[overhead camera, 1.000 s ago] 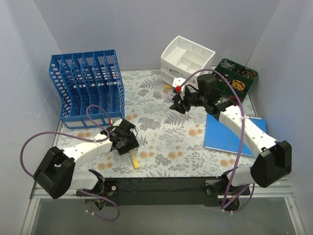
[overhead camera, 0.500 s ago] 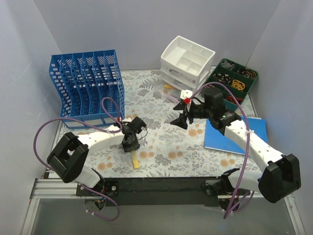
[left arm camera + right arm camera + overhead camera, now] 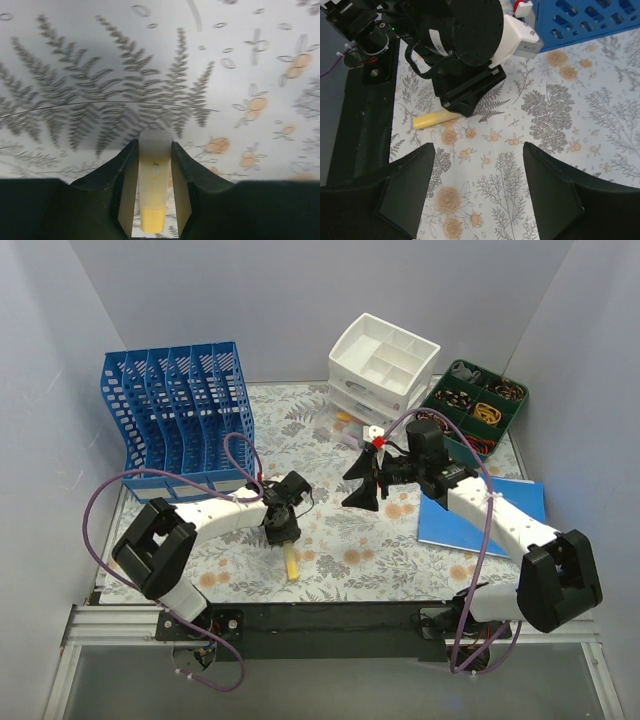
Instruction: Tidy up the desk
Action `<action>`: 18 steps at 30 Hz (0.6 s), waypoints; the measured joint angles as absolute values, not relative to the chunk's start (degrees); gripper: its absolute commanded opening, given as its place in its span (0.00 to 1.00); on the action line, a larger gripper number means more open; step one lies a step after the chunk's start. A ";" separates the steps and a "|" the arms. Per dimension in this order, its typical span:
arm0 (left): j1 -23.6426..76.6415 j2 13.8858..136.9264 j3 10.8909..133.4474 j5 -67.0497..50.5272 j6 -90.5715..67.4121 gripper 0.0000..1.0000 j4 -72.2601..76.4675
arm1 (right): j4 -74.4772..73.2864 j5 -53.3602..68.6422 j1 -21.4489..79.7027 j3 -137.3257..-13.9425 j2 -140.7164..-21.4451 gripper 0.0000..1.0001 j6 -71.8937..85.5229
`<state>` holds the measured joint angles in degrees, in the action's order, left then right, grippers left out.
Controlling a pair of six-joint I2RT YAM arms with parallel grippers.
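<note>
The desk (image 3: pixel 340 530) is a tabletop with a pale fern-and-orange-flower print and a black front rail. My left gripper (image 3: pixel 283 538) sits low over its middle-left, shut on a yellow stick (image 3: pixel 291 566) with a pale cap. In the left wrist view the stick (image 3: pixel 154 185) runs lengthwise between the jaws of the left gripper (image 3: pixel 155 147). My right gripper (image 3: pixel 362 490) hovers over the desk's middle, open and holding nothing. The right wrist view shows the right gripper (image 3: pixel 477 185) over bare print, with the left gripper (image 3: pixel 465 97) and the stick (image 3: pixel 432 120) beyond it.
A blue slotted file rack (image 3: pixel 180 420) stands at the back left. A white drawer organizer (image 3: pixel 383 365) and a green tray (image 3: pixel 478 400) of small items sit at the back right. A blue notebook (image 3: pixel 480 515) lies under my right arm.
My left gripper has closed on the yellow stick and carried it to the right. My right gripper has opened wider and shifted toward the front of the desk.
</note>
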<state>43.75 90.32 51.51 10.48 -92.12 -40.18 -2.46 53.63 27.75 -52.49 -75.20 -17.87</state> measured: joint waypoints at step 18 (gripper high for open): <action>41.41 99.46 55.00 5.48 -97.84 0.06 -0.43 | -1.83 43.86 25.96 -52.31 -86.02 0.81 -9.37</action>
